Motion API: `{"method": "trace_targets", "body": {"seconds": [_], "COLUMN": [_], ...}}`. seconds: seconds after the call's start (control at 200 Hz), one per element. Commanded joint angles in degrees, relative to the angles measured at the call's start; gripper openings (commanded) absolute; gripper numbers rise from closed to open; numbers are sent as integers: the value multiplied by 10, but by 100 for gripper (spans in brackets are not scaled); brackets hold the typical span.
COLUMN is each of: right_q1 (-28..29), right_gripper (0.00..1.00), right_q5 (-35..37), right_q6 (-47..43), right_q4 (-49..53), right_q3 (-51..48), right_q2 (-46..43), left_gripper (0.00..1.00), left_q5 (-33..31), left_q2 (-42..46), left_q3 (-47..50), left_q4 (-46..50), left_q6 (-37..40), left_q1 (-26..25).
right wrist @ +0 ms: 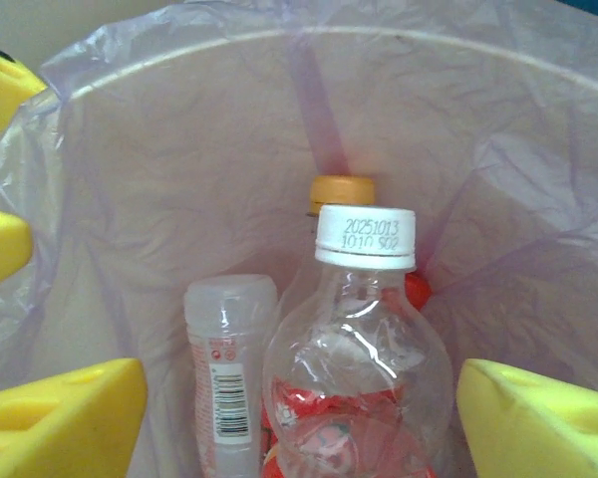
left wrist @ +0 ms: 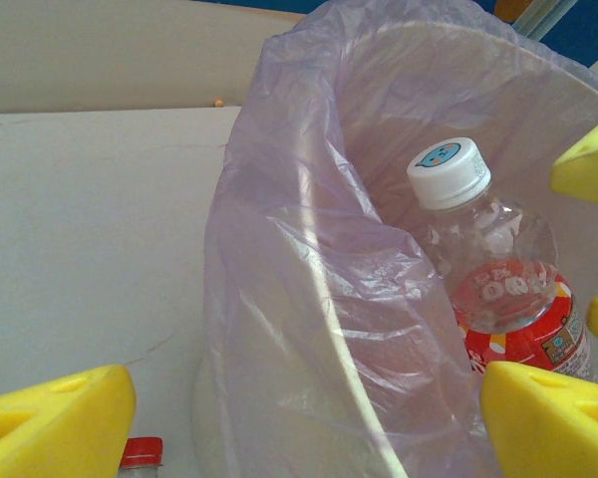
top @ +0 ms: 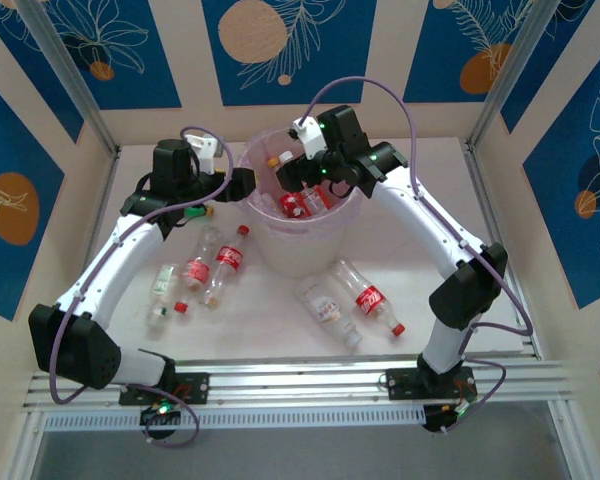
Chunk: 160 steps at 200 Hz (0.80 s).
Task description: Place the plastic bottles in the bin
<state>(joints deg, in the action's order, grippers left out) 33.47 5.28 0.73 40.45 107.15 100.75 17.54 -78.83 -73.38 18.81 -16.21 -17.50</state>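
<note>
The right gripper (right wrist: 301,403) is hanging inside the bin (right wrist: 279,40). Its yellow fingers (right wrist: 70,418) are standing wide apart on either side of a white-capped plastic bottle (right wrist: 354,339), not clamping it. Just beside that bottle a small milky bottle (right wrist: 229,368) is standing, and an orange-capped bottle (right wrist: 341,189) is showing behind. The left gripper (left wrist: 307,398) is gaping open too, close against the bin's lilac-lined left rim. Several red-labelled bottles (top: 228,262) are lying on the table (top: 270,335) before the bin.

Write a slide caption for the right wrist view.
Right pincer open over the purple-lined bin, a white-capped bottle upright between its jaws.
</note>
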Motion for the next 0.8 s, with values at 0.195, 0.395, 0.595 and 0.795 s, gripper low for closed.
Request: {"method": "trace_targets", "body": {"seconds": [0.195, 0.395, 0.595, 0.795], "right_q1": [3, 5, 4, 5], "right_gripper": [66, 61, 61, 65], "right_q5": [62, 108, 96, 38], "right_q6": [37, 30, 33, 47], "right_q4": [12, 26, 33, 58], "right_q3": [26, 27, 39, 71], "right_q2": [36, 48, 41, 13], "left_gripper": [89, 89, 89, 89], "left_q5": [-14, -9, -10, -10], "left_q2": [-7, -6, -6, -6], "left_q3": [23, 25, 25, 24], "left_q4": [62, 58, 59, 60], "left_q6": [29, 28, 28, 28], "left_q1": [-9, -10, -10, -10]}}
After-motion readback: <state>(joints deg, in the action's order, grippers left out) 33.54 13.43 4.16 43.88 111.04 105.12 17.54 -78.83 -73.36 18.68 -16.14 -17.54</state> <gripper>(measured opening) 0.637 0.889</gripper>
